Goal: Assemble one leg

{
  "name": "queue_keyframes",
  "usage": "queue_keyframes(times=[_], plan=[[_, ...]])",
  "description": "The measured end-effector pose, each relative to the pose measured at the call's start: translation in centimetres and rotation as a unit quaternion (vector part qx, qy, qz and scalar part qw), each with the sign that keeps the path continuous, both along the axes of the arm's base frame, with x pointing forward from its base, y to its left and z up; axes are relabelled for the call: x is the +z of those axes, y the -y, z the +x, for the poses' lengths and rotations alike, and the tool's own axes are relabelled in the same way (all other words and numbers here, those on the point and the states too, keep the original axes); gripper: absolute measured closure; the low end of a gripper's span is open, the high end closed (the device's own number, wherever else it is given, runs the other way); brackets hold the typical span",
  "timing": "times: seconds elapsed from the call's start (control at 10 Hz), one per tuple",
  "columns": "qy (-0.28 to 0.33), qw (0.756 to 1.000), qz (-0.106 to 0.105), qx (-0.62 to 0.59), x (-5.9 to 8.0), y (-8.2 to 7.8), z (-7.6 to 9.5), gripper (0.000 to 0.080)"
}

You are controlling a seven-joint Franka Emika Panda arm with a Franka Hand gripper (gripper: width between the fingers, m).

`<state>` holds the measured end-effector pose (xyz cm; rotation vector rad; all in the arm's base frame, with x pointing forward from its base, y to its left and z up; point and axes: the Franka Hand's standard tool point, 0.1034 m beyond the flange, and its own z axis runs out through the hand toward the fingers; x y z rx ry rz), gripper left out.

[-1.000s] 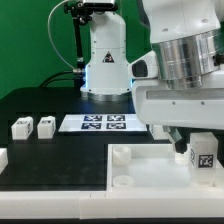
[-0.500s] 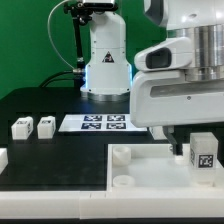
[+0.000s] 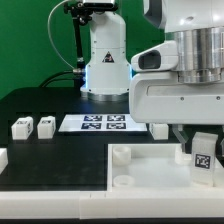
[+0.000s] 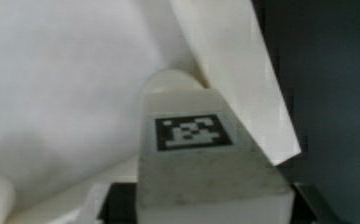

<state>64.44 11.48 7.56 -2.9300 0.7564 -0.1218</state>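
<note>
1. Lying on the near part of the black table (image 3: 40, 105), the large flat white square panel (image 3: 150, 185) with raised corner sockets is the biggest part in view.
2. Over its far corner at the exterior view's right hangs the bulky white robot arm (image 3: 180, 95).
3. The marker board (image 3: 104, 123) lies on the table beyond the panel.
4. The tool (image 3: 201, 146) is pinching the small white chunky tagged leg (image 3: 204, 158). In the wrist view, dark fingers (image 4: 120, 205) press on two opposite sides of it. Whether it touches the panel I cannot tell.
5. Two small white spare blocks (image 3: 21, 128) stand side by side at the exterior view's left, well apart from the tool.
6. The leg looks light, rigid and smooth, so it could twist in the grip. Its flat parallel sides, taken near mid-height, seem the safest hold.
</note>
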Motion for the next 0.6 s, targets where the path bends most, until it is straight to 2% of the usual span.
queue_keyframes(times=[0.1, 0.3, 0.4, 0.6], plan=[[-0.015, 0.992, 0.022, -0.121, 0.04, 0.42, 0.07, 0.0498], [-0.047, 0.941, 0.061, -0.331, -0.23, 0.24, -0.24, 0.0498], [-0.054, 0.922, 0.071, -0.376, -0.26, 0.39, -0.27, 0.0498], [-0.055, 0.921, 0.074, -0.378, -0.27, 0.39, -0.29, 0.0498]])
